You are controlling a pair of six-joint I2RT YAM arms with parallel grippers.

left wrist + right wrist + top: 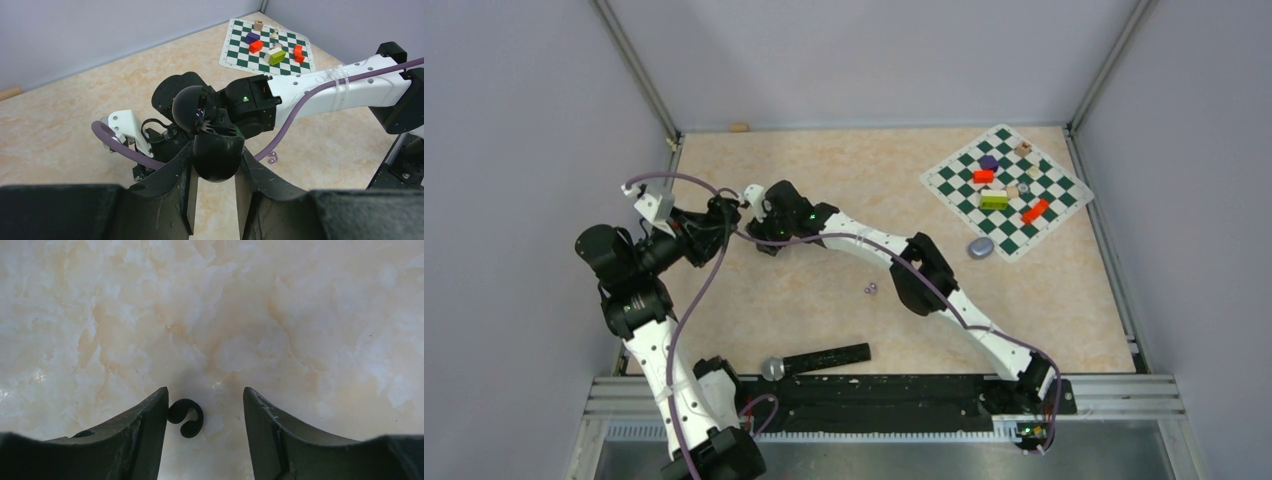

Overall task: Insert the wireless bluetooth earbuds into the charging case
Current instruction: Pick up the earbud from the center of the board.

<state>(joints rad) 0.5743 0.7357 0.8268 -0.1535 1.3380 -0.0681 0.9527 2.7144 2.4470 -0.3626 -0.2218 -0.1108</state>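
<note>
**Black bud between spread fingers, open case alongside**

On the counter (300, 315), one black earbud (185, 417) lies inside the spread right end effector (205, 392), hard by one finger and clear of the other. It curls like a C, mouth toward the nearer finger, so I judge no true long axis. The left end effector (216, 150) pinches the charging case (215, 165), lid swung open, just beside.
</note>
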